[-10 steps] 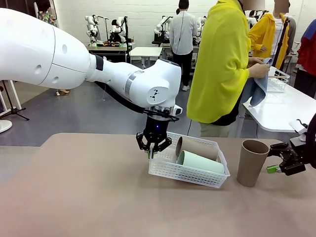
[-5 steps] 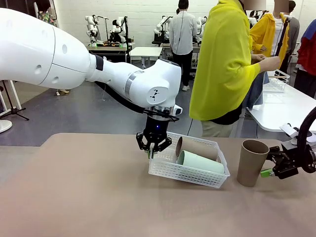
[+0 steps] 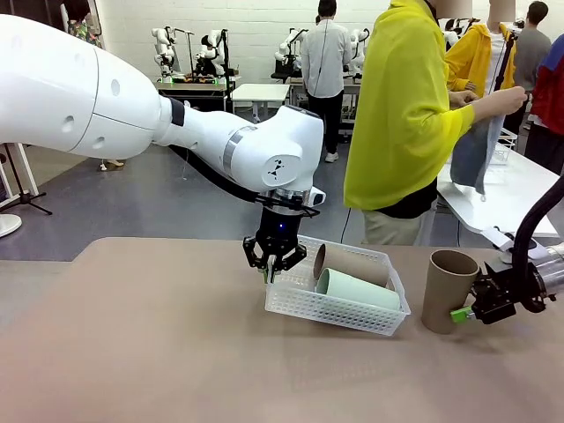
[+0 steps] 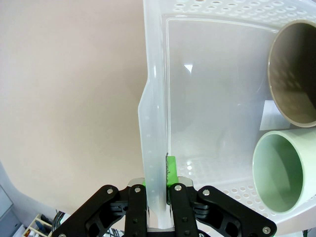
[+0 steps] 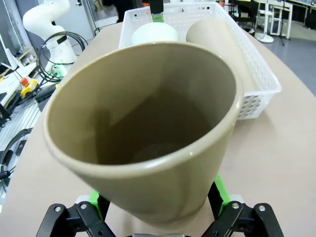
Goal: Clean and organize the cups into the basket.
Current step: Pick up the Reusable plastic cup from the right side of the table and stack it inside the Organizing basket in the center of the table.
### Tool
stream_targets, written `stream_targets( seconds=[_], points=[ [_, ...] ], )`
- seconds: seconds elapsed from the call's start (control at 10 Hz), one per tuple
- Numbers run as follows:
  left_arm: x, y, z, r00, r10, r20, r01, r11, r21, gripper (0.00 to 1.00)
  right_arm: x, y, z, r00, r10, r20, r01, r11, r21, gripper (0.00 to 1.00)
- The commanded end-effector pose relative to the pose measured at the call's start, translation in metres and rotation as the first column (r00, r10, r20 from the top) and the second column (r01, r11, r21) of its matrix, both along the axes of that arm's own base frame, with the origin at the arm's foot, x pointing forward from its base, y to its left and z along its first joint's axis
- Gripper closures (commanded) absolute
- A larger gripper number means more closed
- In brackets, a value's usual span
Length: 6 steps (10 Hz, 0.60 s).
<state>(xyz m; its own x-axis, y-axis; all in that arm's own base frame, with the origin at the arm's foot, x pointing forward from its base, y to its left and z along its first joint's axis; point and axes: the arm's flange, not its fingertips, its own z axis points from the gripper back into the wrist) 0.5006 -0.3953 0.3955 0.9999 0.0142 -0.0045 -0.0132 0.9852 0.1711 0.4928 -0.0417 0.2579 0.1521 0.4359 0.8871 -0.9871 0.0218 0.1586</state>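
Lost the shoulder of the left arm (image 3: 203, 132) past the picture's left edge in the front view, and lost the fingertips of the left pincer (image 3: 275, 269) behind the near-left corner of the basket (image 3: 304, 310); could not judge the basket from there as flat or tipped on the desk (image 3: 159, 352). Made out only part of the mint cup (image 3: 357, 289) over the lattice wall, and nothing of either lying cup's base. Lost most of the right arm (image 3: 553, 263) off the right edge, leaving a black cable (image 3: 535, 220) and the wrist. Noted glossy white arm shells, a matte beige desk top, and thin translucent white plastic for the basket, with round holes in the walls and a smooth floor. Noted a chalky cardboard-brown skin on the lying brown cup (image 3: 352, 262) and a smooth pale-green one on its neighbour, both tapered and handle-less, side by side, mouths toward the left pincer. Found that pincer clamped together on the basket's end wall, one finger inside and one outside, apart from both cups. Found the standing brown cup (image 3: 448, 291) upright on the desk just right of the basket, not touching it. Found the right pincer (image 3: 465, 311) spread apart astride that cup's lower part, a green pad on either side; could not tell pad contact with the cup.
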Motion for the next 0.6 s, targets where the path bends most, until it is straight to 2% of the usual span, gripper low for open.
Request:
stream_targets(
  seconds=[0.0, 0.1, 0.2, 0.3, 0.5],
  points=[
    [-0.0028, 0.0032, -0.0006, 1.0, -0.004, 0.004, 0.004, 1.0, -0.012, 1.0, 0.0096, 0.0019, -0.0034, 0.999, 0.037, 0.015, -0.037, 0.999, 0.022, 0.0],
    [-0.0028, 0.0032, -0.0006, 1.0, -0.004, 0.004, 0.004, 1.0, -0.012, 1.0, 0.0098, 0.0006, -0.0045, 0.997, 0.072, 0.029, -0.073, 0.997, 0.038, 0.44],
    [-0.0028, 0.0032, -0.0006, 1.0, -0.004, 0.004, 0.004, 1.0, -0.012, 1.0, 0.0083, 0.0005, -0.004, 0.998, 0.055, 0.028, -0.056, 0.998, 0.039, 0.6],
    [-0.0028, 0.0032, -0.0006, 1.0, -0.004, 0.004, 0.004, 1.0, -0.012, 1.0, 0.0074, -0.0003, -0.0021, 0.998, 0.05, 0.038, -0.052, 0.997, 0.05, 1.0],
    [-0.0028, 0.0032, -0.0006, 1.0, -0.004, 0.004, 0.004, 1.0, -0.012, 1.0, 0.0046, -0.0013, 0.0033, 0.998, 0.05, 0.046, -0.052, 0.997, 0.052, 1.0]
  ],
)
